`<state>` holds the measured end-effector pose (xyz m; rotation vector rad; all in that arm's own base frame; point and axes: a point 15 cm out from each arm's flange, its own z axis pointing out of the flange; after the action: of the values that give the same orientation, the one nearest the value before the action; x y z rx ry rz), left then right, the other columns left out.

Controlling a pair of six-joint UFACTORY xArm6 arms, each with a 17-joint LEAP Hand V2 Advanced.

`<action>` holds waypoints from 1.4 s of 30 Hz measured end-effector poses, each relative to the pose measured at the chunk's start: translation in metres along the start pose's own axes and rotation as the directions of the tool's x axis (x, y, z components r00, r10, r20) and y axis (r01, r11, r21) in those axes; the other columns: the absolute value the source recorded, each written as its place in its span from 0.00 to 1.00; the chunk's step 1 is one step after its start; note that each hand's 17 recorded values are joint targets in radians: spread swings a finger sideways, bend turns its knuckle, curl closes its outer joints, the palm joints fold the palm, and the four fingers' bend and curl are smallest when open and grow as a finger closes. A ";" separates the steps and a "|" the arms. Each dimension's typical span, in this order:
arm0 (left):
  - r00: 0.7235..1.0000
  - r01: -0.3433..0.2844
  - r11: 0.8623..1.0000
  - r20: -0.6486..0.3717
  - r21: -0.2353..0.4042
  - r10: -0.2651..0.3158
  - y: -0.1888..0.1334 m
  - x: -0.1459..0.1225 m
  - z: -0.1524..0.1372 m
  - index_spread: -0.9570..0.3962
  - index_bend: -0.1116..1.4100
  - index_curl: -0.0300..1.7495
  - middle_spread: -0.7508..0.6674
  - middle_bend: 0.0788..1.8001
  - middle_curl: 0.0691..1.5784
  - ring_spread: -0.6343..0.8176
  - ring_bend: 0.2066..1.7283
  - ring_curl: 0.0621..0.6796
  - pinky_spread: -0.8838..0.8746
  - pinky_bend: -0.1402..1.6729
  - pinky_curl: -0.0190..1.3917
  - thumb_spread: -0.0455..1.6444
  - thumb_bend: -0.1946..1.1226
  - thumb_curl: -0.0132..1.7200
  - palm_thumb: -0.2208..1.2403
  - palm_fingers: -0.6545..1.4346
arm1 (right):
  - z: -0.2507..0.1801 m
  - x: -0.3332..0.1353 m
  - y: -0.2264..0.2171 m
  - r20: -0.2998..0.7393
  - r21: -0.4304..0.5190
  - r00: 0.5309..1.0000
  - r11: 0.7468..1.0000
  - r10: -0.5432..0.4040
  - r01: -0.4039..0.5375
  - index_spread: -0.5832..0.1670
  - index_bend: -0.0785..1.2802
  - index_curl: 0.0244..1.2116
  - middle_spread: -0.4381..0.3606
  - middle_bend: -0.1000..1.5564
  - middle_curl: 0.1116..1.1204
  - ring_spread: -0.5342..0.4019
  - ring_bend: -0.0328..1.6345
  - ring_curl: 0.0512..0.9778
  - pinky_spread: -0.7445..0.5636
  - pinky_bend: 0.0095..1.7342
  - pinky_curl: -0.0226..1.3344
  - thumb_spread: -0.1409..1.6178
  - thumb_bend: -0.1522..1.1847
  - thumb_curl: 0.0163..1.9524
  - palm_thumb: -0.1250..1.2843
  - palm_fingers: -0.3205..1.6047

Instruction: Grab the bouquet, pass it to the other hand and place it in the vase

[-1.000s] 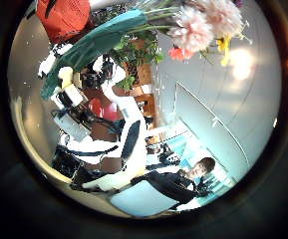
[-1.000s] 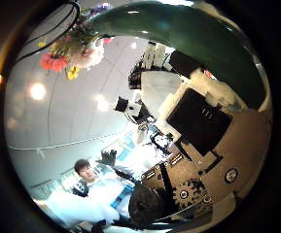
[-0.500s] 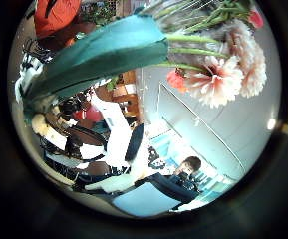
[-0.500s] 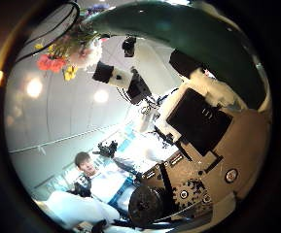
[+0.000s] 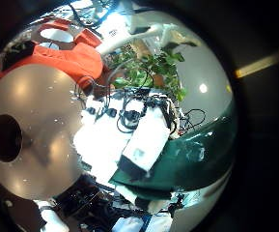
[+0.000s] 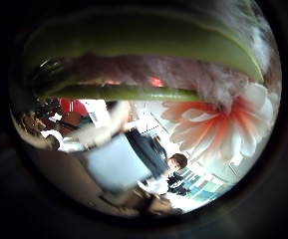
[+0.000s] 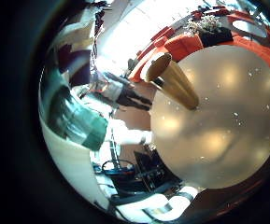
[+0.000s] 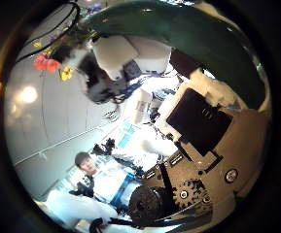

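Since the bouquet [image 8: 184, 27] is already up off the table [image 7: 219, 117] and sits in the right hand [image 8: 206, 118], the pickup looks done. The handover is only starting, and the vase [image 7: 169, 81] has nothing in it. It waits on the table, well apart from both hands.

The right hand is held palm sideways, thumb side up. The wrapped stems lie across its palm and its fingers seem closed around the wrap, so I judge it is gripping the bouquet. The flowers [image 8: 57, 63] stick out beyond the far side of that hand.

The left hand [image 8: 121, 63] is close in beside the wrap, between the flowers and the right palm. From its own thumb side view the wrap and one big bloom [image 6: 218, 124] fill the top and the right, so its palm is right up against the bouquet. I cannot tell whether its fingers are closed on the wrap or just near it.

What is left, as I judge it: the left hand takes hold, the right lets go, then the carry to the vase.
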<state>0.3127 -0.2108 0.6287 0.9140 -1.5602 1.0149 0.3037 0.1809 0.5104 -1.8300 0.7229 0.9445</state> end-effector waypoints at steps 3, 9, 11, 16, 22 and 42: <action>1.000 -0.006 1.000 -0.019 0.000 0.006 -0.002 0.004 0.002 0.60 0.25 0.20 0.41 0.44 0.40 0.26 0.58 0.50 0.40 0.50 0.37 0.63 0.20 0.25 0.64 0.91 | -0.002 0.005 -0.004 -0.018 0.017 1.000 1.000 0.008 -0.008 0.43 0.87 0.86 0.37 0.90 0.73 0.36 0.87 0.78 0.43 0.72 0.69 0.61 0.10 0.64 0.86 0.74; 0.995 -0.054 0.997 -0.079 0.060 0.059 -0.011 0.015 -0.002 0.43 0.52 0.31 0.29 0.55 0.49 0.17 0.76 0.70 0.29 0.70 0.51 0.62 0.23 0.30 0.76 0.91 | -0.008 0.021 -0.016 -0.066 0.080 0.997 0.996 0.035 -0.029 0.40 0.77 0.83 0.36 0.83 0.70 0.35 0.84 0.74 0.38 0.69 0.66 0.62 0.08 0.55 0.74 0.69; 0.995 -0.066 0.994 -0.073 0.084 0.073 -0.011 0.017 -0.003 0.39 0.60 0.35 0.26 0.58 0.51 0.17 0.79 0.74 0.28 0.73 0.54 0.62 0.23 0.32 0.78 0.89 | -0.003 0.030 -0.010 -0.036 0.088 0.997 0.994 0.070 -0.067 0.38 0.72 0.82 0.35 0.80 0.68 0.35 0.83 0.73 0.35 0.68 0.64 0.63 0.08 0.53 0.72 0.66; 0.992 -0.110 0.986 -0.048 0.125 0.117 -0.009 0.025 -0.008 0.33 0.69 0.42 0.22 0.64 0.54 0.16 0.85 0.81 0.25 0.77 0.61 0.63 0.23 0.35 0.81 0.84 | 0.008 0.050 0.008 0.025 0.105 0.986 0.980 0.167 -0.169 0.32 0.42 0.74 0.33 0.67 0.63 0.33 0.81 0.68 0.26 0.68 0.59 0.64 0.08 0.46 0.66 0.42; 0.986 -0.165 0.976 0.009 0.142 0.165 -0.007 0.039 -0.014 0.30 0.72 0.47 0.21 0.68 0.56 0.17 0.88 0.85 0.22 0.77 0.67 0.64 0.22 0.38 0.83 0.82 | 0.005 0.052 0.007 0.028 0.113 0.983 0.976 0.182 -0.184 0.32 0.29 0.60 0.40 0.51 0.51 0.39 0.68 0.57 0.43 0.61 0.55 0.64 0.09 0.40 0.63 0.16; 0.924 -0.364 0.881 0.238 0.302 0.300 0.021 0.079 -0.050 0.25 0.66 0.59 0.20 0.70 0.56 0.17 0.89 0.86 0.17 0.73 0.81 0.65 0.17 0.45 0.85 0.81 | -0.031 0.089 -0.027 -0.156 0.412 0.922 0.872 0.355 -0.266 0.48 0.14 0.27 0.80 0.18 0.24 0.83 0.26 0.24 0.90 0.31 0.30 0.66 0.09 0.28 0.57 0.11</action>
<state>0.2951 -0.1617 0.7095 1.0169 -1.7703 1.5216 0.3818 0.1562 0.4562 -1.5062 1.2861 0.7307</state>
